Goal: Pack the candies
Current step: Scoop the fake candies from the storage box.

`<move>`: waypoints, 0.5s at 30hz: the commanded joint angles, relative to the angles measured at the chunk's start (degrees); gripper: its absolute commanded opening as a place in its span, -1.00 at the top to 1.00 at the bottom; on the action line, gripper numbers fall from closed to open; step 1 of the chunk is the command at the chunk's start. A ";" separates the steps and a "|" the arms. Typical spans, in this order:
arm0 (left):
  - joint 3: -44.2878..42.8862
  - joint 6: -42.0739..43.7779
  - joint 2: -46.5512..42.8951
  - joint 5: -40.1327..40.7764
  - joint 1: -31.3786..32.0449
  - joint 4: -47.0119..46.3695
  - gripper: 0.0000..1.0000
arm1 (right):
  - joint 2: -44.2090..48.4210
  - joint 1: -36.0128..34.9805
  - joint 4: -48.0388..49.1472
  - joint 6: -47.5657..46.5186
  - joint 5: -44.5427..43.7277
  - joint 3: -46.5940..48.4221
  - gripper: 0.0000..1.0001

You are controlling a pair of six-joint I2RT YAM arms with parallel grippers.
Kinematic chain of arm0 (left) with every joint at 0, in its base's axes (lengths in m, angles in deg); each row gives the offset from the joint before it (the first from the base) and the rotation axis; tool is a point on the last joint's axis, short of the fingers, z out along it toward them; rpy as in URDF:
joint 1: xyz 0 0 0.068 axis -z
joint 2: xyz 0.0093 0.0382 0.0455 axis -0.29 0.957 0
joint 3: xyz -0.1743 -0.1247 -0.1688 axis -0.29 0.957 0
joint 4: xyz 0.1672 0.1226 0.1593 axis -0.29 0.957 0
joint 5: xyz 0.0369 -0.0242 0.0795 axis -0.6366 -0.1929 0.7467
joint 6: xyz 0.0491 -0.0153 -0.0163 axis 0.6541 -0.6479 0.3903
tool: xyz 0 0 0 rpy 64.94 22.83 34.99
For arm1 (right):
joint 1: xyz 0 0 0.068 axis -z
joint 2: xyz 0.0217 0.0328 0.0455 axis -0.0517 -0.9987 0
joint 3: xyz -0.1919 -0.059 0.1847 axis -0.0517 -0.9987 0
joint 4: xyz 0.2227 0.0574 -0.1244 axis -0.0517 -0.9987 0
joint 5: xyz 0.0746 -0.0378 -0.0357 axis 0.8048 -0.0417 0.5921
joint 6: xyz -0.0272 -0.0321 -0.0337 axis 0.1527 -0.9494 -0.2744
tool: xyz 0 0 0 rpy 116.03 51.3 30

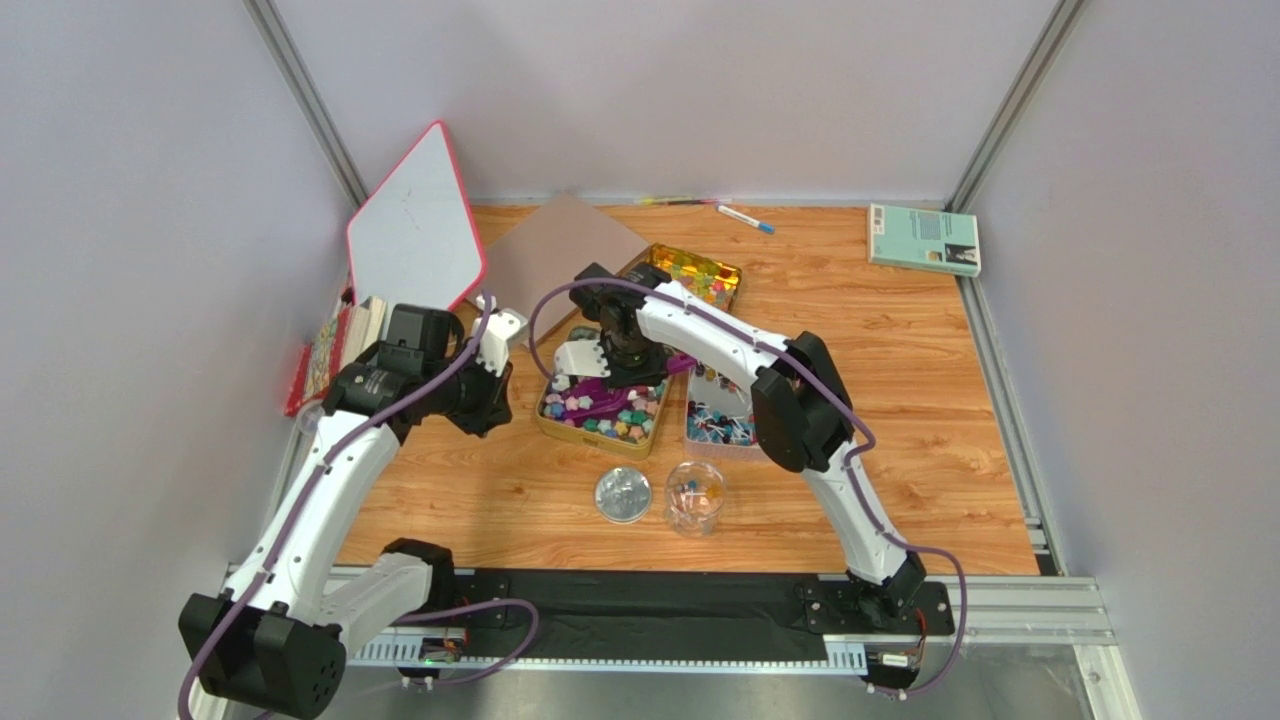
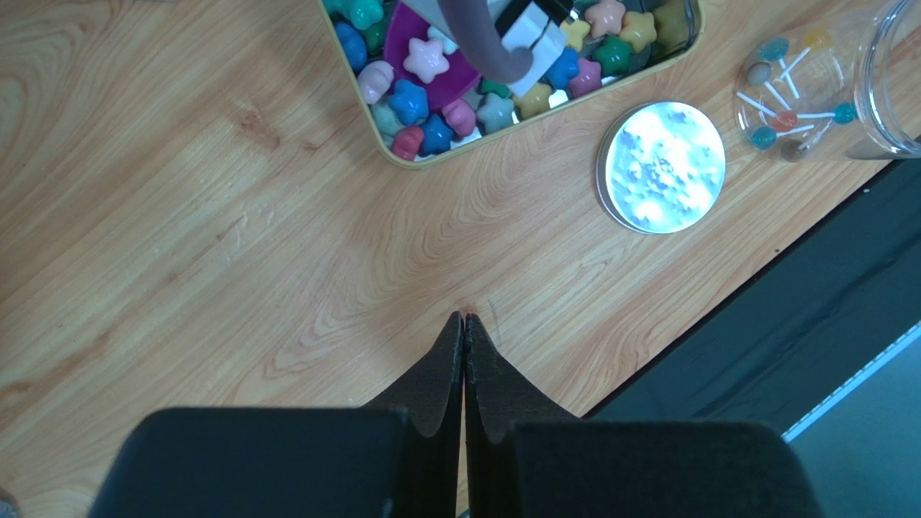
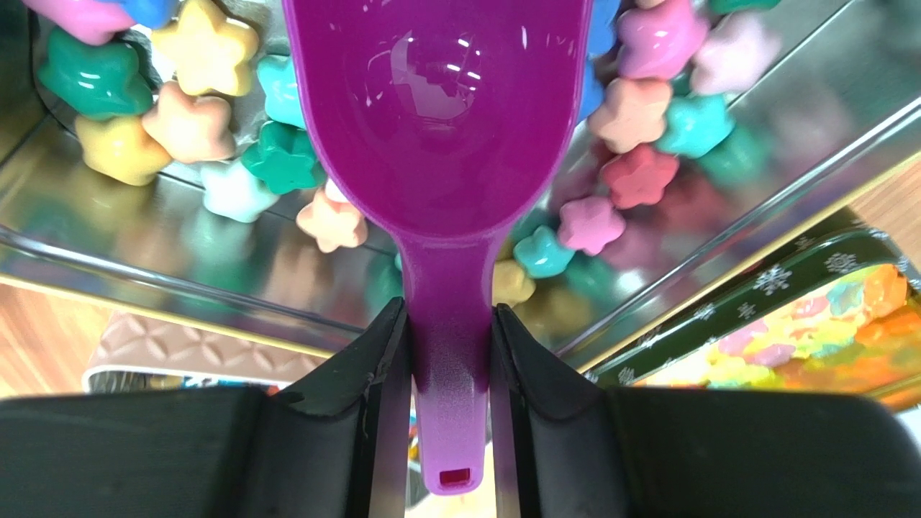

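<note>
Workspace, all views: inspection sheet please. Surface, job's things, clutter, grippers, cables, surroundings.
Surface: wooden table, black mat along its near edge.
Job's things: star candies in an open tin; lollipops in a pink box; orange-yellow sweets in a green snowflake tin; glass jar, lid off, a few lollipops inside; round metal lid beside it.
Clutter: whiteboard, cardboard sheet, pen, teal book.
Grippers: left gripper shut, empty, over bare wood; right gripper shut on the purple scoop, by its handle, bowl empty over the star candies.
Cables: purple cable along each arm.
Surroundings: grey wall panels, metal frame rail in front.
</note>
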 commanded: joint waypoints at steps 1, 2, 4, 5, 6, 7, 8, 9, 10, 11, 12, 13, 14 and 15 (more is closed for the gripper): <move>-1.93 -0.60 0.90 -0.27 -1.02 -0.87 1.00 | 2.69 1.21 6.21 1.33 9.50 -1.66 1.00; -1.93 -0.69 0.99 -0.18 -1.11 -0.88 1.00 | 3.83 1.65 7.17 0.89 10.38 -3.32 1.00; -1.84 -0.60 1.26 0.08 -1.55 -1.05 1.00 | 5.50 2.09 8.06 -0.33 13.79 -4.91 1.00; -1.84 -0.60 1.34 0.26 -1.64 -1.05 1.00 | 7.42 2.87 9.28 -0.69 14.78 -7.53 1.00; -1.93 -0.60 1.52 0.44 -1.90 -1.14 1.00 | 8.31 2.97 10.25 -1.13 15.48 -8.77 1.00; -1.93 -0.43 1.52 0.52 -1.99 -1.14 1.00 | 9.28 3.75 10.87 -1.83 18.36 -10.09 1.00; -2.01 -0.34 1.78 0.79 -2.07 -1.14 1.00 | 11.11 4.11 11.22 -2.53 20.13 -12.10 1.00; -2.28 -0.25 1.87 0.88 -2.25 -0.97 1.00 | 11.83 4.55 11.66 -2.89 21.54 -13.25 1.00; -2.45 -0.16 2.05 0.96 -2.25 -0.88 1.00 | 12.36 4.99 12.45 -2.71 23.03 -13.96 1.00; -2.63 0.10 2.40 1.14 -2.25 -0.61 1.00 | 12.80 5.25 12.63 -2.63 23.40 -14.49 1.00; -2.89 0.28 2.40 1.23 -2.43 -0.61 1.00 | 12.98 5.43 12.89 -2.28 23.57 -15.36 1.00; -2.98 0.37 2.49 1.40 -2.43 -0.53 1.00 | 13.06 5.78 13.07 -1.66 24.01 -15.63 1.00; -2.98 0.71 2.66 1.66 -2.51 -0.61 1.00 | 13.33 6.04 13.33 -1.40 24.54 -16.07 0.99; -2.98 0.80 2.75 1.84 -2.51 -0.53 1.00 | 13.59 6.22 13.68 -1.13 24.80 -16.60 1.00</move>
